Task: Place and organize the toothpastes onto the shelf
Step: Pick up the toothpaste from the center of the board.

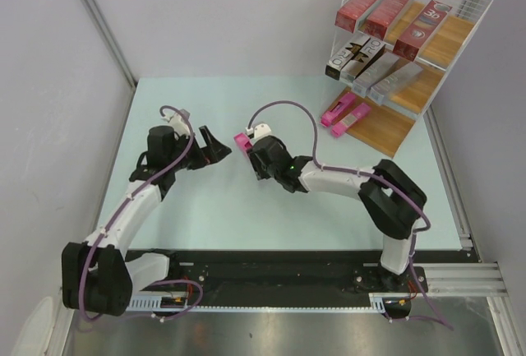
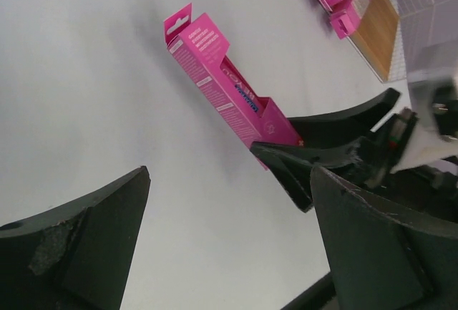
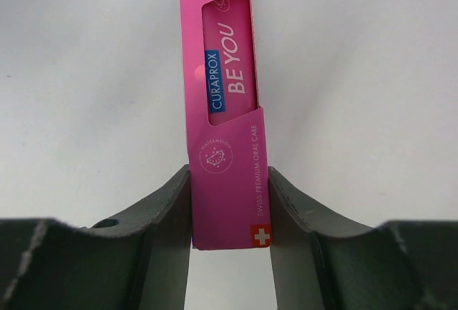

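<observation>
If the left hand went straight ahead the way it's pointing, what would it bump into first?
Probably the pink Curaprox toothpaste box the right hand holds, though depth is unclear.

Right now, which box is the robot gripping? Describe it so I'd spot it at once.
Look at the middle of the green table, left of the white wire shelf. There the right gripper pinches one end of a slim pink carton. Its two pink twins lie on the shelf's bottom board; this one alone is off the shelf.

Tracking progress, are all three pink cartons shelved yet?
No, two pink cartons lie on the bottom board; the right gripper holds the third carton.
</observation>
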